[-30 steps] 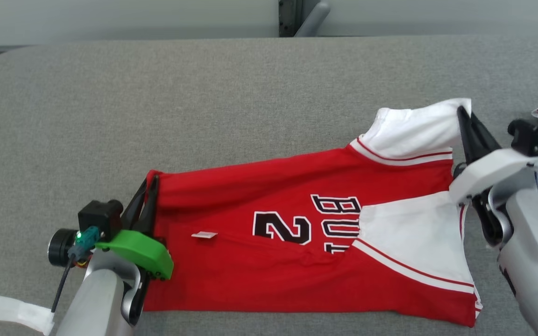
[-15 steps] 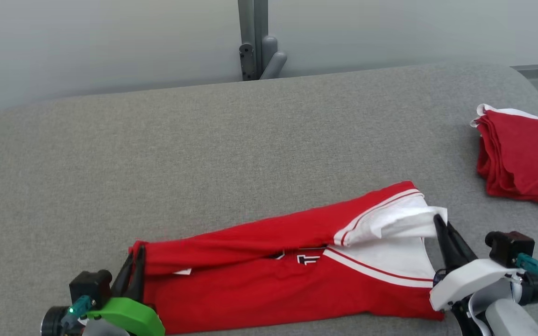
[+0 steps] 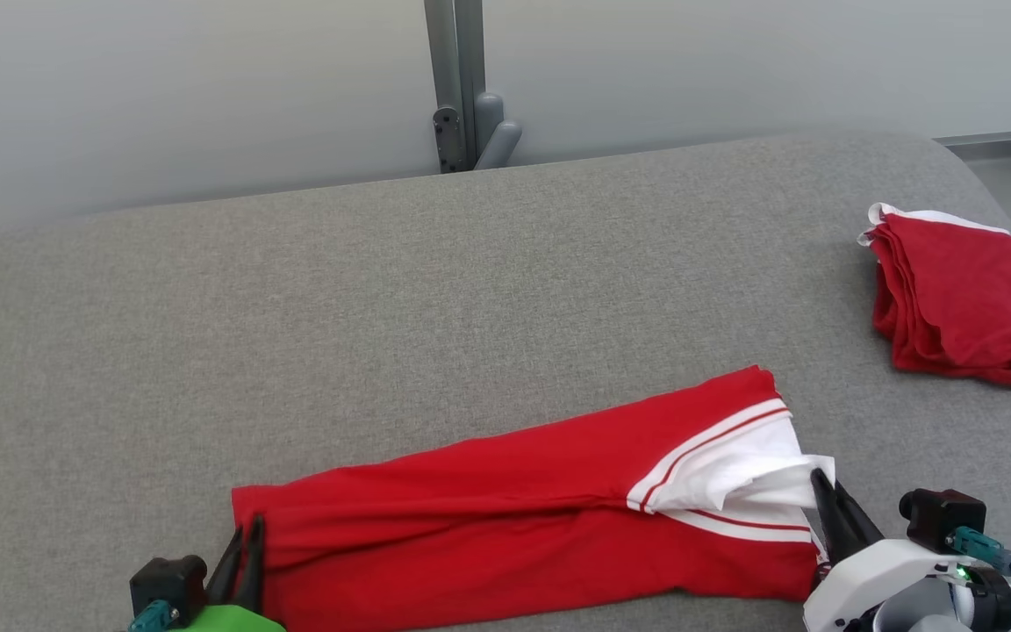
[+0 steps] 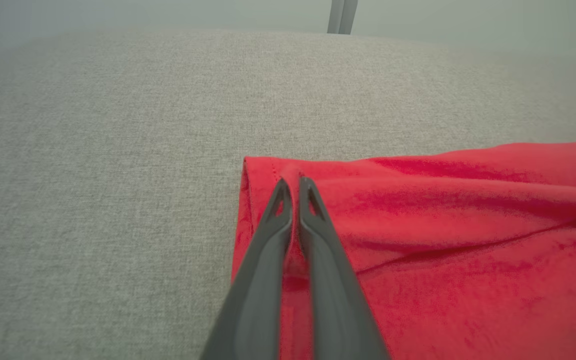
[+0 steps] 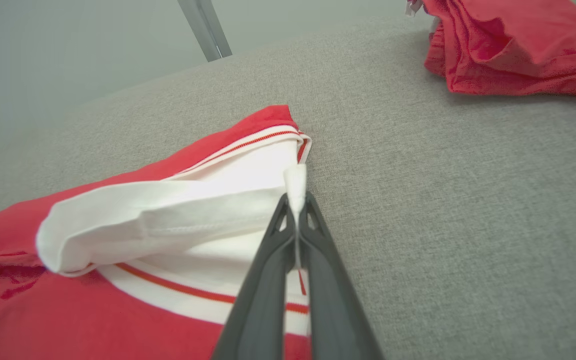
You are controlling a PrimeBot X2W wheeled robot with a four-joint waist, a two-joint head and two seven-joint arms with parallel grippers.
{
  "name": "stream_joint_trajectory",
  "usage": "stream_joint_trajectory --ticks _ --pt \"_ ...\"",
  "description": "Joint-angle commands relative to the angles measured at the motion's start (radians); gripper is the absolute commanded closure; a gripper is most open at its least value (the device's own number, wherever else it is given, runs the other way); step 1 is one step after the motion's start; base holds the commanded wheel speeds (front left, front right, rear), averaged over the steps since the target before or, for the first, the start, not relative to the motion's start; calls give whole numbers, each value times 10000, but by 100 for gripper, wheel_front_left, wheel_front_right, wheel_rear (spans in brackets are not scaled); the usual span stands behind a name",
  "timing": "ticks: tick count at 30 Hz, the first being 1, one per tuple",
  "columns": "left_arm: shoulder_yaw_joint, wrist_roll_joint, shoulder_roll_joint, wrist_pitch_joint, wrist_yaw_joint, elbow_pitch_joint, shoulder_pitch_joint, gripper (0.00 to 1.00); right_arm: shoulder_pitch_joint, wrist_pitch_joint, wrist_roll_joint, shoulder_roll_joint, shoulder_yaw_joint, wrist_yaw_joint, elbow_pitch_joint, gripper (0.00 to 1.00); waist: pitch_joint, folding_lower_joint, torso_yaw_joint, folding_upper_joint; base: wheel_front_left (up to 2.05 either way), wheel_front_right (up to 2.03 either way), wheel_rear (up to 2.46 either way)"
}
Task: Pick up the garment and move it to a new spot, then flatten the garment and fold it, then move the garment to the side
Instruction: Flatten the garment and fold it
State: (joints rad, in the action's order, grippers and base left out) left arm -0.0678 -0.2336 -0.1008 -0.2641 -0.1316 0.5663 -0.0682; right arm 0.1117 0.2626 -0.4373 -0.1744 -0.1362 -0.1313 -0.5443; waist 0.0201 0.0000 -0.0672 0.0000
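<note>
Grey bench (image 3: 383, 307): the red-and-white garment (image 3: 514, 527) lies folded lengthwise along the near edge. Its upper half now covers the black-and-white lettering that was legible a second ago. Folded red pile (image 3: 962, 298) sits at the right edge. Left gripper (image 3: 247, 531): jaws pinching the red hem corner. Right gripper (image 3: 819, 481): jaws pinching the white sleeve edge.

Folded red cloth (image 3: 962, 298) lies on grey table (image 3: 383, 333).
</note>
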Motion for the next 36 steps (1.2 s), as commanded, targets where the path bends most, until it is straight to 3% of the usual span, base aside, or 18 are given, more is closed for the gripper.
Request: stream_joint_trajectory --ticks 1,2,13,20,31,33,34,36 --pt "153 198 43 4 24 78 247 15 -18 21 -47 -3 15 12 -222 0 -17 0 19 0 0 0 0" --pt "329 348 100 6 146 -65 336 0 8 21 -3 -79 129 12 -360 0 -41 0 43 0 0 0 0" --pt "888 977 434 4 708 -1381 1382 0 -162 20 586 124 1193 9 215 0 -87 0 504 0 0 0 0" --pt "676 1381 483 6 856 -1651 1276 0 603 -257 784 216 701 9 -1708 0 94 0 1044 0 0 0 0" --pt "572 1364 490 4 814 -1593 1178 0 1448 -832 139 475 -98 3 -3871 0 269 0 1455 0 0 0 0" --pt "554 1343 491 4 850 -1571 1221 0 1449 -840 -87 545 -446 -32 -3934 82 250 0 1481 0 0 0 0" --pt "547 1332 491 4 860 -1558 1247 0 1442 -818 -210 565 -594 -34 -3937 100 241 0 1488 0 0 0 0" --pt "515 1319 492 4 871 -1519 1277 0 1431 -729 -448 487 -779 -24 -3928 100 226 0 1491 0 0 0 0"
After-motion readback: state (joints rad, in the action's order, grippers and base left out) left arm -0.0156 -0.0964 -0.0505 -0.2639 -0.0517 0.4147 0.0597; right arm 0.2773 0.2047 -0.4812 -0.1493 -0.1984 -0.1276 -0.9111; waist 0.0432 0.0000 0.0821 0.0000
